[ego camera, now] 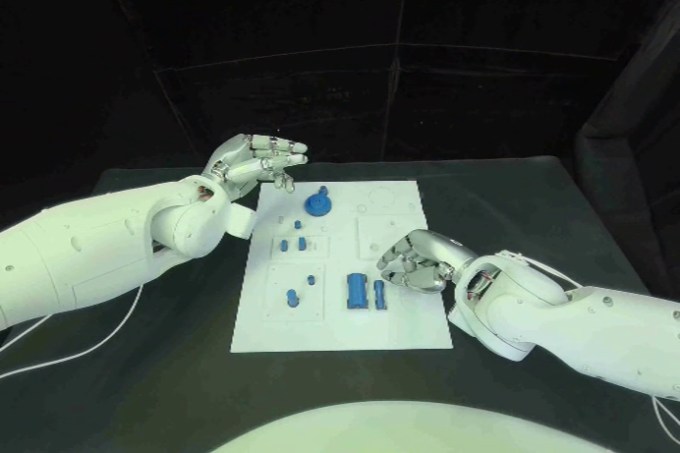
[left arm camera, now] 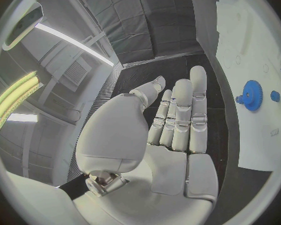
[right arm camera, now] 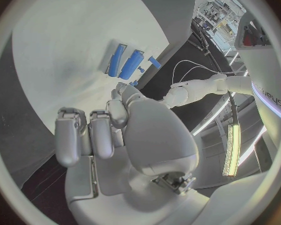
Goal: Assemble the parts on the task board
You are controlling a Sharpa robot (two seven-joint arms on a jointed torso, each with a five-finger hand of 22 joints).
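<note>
The white board (ego camera: 411,330) lies mid-table with bare black table (ego camera: 156,355) on both long sides. The left hand (ego camera: 256,163) hangs at the board's far left corner, just beside the blue gear (ego camera: 317,204). The right hand (ego camera: 413,261) sits over the board's right edge, close to the two blue bars (ego camera: 366,292). Between the hands, small blue pegs (ego camera: 294,245) dot the left half; the far right corner is bare.

Gear (ego camera: 319,203) on task board (ego camera: 411,320), behind two bars (ego camera: 366,292).
</note>
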